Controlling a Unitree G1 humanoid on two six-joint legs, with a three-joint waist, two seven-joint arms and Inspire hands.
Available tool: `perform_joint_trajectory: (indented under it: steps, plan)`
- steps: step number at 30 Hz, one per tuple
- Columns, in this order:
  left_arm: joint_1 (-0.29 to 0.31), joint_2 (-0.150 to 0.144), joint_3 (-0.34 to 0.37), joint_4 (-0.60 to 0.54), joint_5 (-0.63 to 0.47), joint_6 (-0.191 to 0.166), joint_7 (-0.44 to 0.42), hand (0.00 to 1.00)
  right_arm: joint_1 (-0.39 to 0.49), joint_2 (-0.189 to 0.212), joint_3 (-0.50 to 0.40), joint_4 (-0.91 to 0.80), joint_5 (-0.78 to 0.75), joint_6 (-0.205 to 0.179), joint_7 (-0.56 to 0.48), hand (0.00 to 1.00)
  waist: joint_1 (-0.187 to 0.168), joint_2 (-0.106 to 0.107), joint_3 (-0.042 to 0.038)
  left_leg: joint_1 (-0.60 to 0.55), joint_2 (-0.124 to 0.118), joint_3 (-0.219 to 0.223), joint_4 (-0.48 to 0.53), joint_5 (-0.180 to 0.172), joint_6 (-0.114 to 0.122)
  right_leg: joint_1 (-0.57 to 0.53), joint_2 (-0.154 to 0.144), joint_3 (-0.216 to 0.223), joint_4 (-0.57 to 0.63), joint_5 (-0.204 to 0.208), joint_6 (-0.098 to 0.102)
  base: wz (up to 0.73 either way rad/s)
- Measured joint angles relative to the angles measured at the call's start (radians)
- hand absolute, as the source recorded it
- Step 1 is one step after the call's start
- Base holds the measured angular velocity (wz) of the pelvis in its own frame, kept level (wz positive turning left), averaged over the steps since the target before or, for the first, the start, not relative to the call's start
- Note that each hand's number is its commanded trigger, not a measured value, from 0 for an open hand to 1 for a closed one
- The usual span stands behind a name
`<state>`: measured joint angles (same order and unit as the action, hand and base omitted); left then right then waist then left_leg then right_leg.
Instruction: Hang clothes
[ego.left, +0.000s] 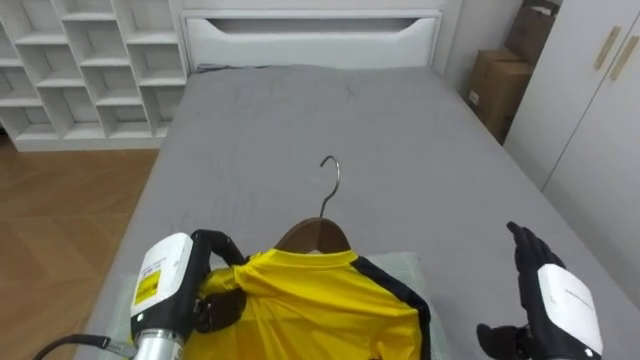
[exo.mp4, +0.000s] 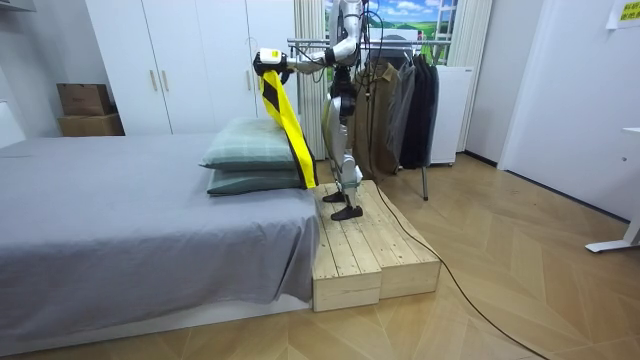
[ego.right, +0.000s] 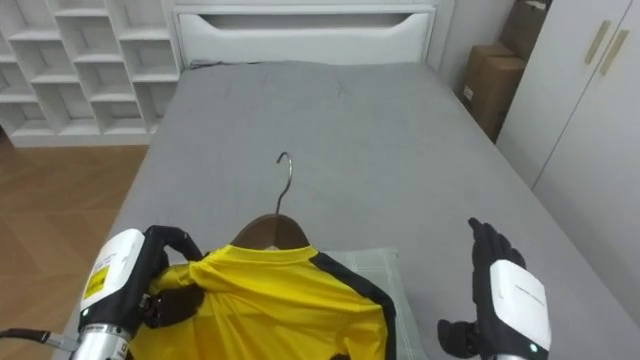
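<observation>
A yellow shirt (ego.left: 310, 300) with black trim hangs on a wooden hanger (ego.left: 313, 236), whose metal hook (ego.left: 330, 182) points up and away from me. My left hand (ego.left: 218, 300) grips the shirt's left shoulder, fingers curled round the cloth and the hanger's end under it. My right hand (ego.left: 548, 290) hovers at the lower right with straight fingers, apart from the shirt and holding nothing. In the room view I stand on a wooden platform (exo.mp4: 370, 250) at the bed's end, and the shirt (exo.mp4: 285, 115) hangs in front of me above the pillows.
The grey bed (ego.left: 300, 120) stretches ahead to a white headboard (ego.left: 310, 35). Green pillows (exo.mp4: 255, 160) lie just below the shirt. White shelves (ego.left: 80, 60) stand at the left, cardboard boxes (ego.left: 495, 85) and a wardrobe at the right. A rack of dark clothes (exo.mp4: 400, 100) stands behind me.
</observation>
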<state>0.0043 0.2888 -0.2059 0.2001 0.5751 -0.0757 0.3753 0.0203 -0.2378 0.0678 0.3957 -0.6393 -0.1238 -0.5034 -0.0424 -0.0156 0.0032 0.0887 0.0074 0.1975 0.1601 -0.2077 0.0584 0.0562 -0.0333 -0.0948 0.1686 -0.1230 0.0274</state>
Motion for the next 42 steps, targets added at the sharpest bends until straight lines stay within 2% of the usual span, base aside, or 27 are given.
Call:
perform_joint_trajectory:
  steps: [3,8,14,20,27,34,38,42]
  plan:
    - [0.001,0.000,0.005,0.000,0.006,-0.015,0.000,1.00,0.001,0.000,0.000,-0.046,0.002,-0.004,0.034,0.00,0.000,-0.005,0.0033,0.001,0.000,-0.005,-0.002,0.000,-0.001,0.001,0.000,-0.003,0.000,0.000,0.000,0.02]
    - [0.001,0.000,0.004,-0.015,0.010,-0.045,-0.018,1.00,0.000,-0.002,0.001,-0.099,0.001,-0.040,0.076,0.00,0.000,-0.016,0.0092,0.007,-0.001,-0.009,-0.002,0.000,-0.001,0.010,0.000,-0.007,-0.002,0.000,0.000,0.02]
    - [0.001,-0.005,0.004,-0.029,0.070,-0.057,-0.032,1.00,0.001,-0.002,0.012,-0.134,0.003,-0.044,0.157,0.00,0.005,-0.016,0.0089,0.010,-0.001,-0.009,0.000,0.000,-0.001,0.014,-0.001,-0.009,-0.003,0.000,0.000,0.00]
    - [0.001,-0.005,0.004,-0.029,0.074,-0.059,-0.033,1.00,0.001,-0.004,0.045,-0.135,0.092,-0.050,0.224,0.00,0.007,-0.014,0.0083,0.010,-0.001,-0.013,0.003,0.000,-0.001,0.027,-0.002,-0.019,-0.019,0.000,0.000,0.03]
    - [0.000,-0.003,0.004,-0.029,0.106,-0.076,-0.031,1.00,-0.001,-0.015,0.058,-0.153,0.141,-0.050,0.373,0.00,0.020,-0.014,0.0074,0.006,-0.002,-0.020,0.001,0.000,-0.001,0.024,-0.002,-0.027,-0.018,0.000,0.000,0.03]
    - [0.000,-0.004,0.004,-0.029,0.107,-0.085,-0.032,1.00,-0.002,-0.041,0.070,-0.179,0.247,-0.049,0.527,0.00,0.028,-0.024,0.0000,0.005,-0.003,-0.039,0.006,0.000,-0.001,0.031,-0.005,-0.047,-0.018,0.000,-0.001,0.08]
    - [0.000,-0.004,0.004,-0.029,0.107,-0.085,-0.032,1.00,-0.001,-0.042,0.083,-0.168,0.263,-0.047,0.605,0.00,0.029,-0.026,0.0003,0.005,-0.004,-0.039,0.007,0.000,-0.001,0.032,-0.006,-0.047,-0.018,0.000,0.000,0.00]
    - [0.000,-0.005,0.004,-0.029,0.106,-0.085,-0.032,1.00,-0.001,-0.043,0.107,-0.167,0.263,-0.026,0.686,0.00,0.026,-0.034,0.0010,0.005,-0.004,-0.039,0.006,0.000,-0.001,0.031,-0.006,-0.048,-0.018,0.000,0.000,0.00]
